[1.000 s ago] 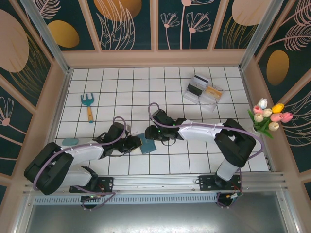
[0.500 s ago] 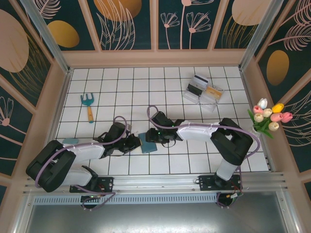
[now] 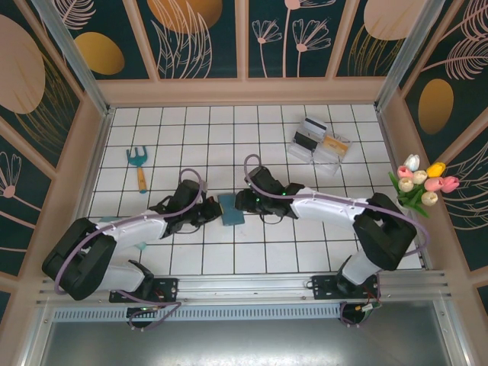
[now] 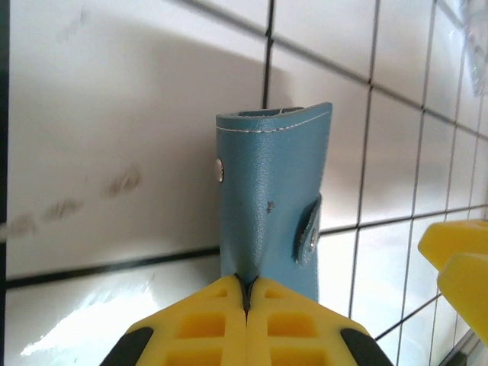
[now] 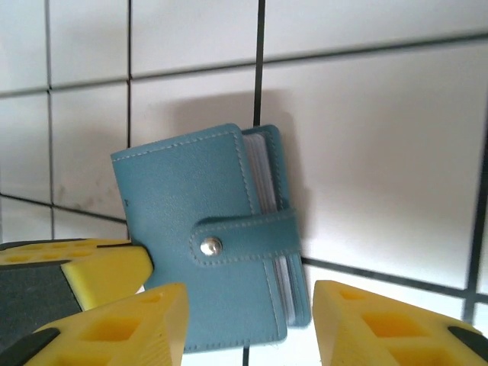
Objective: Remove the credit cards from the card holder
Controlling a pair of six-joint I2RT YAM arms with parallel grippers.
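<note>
The teal card holder (image 3: 230, 209) is held shut just above the white tiles, its snap strap (image 5: 245, 240) fastened. Edges of clear sleeves (image 5: 264, 177) show at its open side; what is inside is hidden. My left gripper (image 3: 211, 211) is shut on the holder's edge (image 4: 271, 198), yellow fingertips (image 4: 221, 305) pinched together on the leather. My right gripper (image 3: 245, 202) stands open astride the holder's other end, its fingers (image 5: 381, 328) apart from it. In the clear tray (image 3: 319, 142) sit a greyish striped credit card (image 3: 311, 126) and a yellow-orange one (image 3: 334, 143).
A blue hand fork with an orange handle (image 3: 139, 164) lies at the left. A bunch of tulips (image 3: 423, 183) stands by the right wall. Wooden walls close in the tiled floor on three sides.
My left gripper has shut on the card holder's edge. Both grippers and the holder have shifted a little away from the arm bases.
</note>
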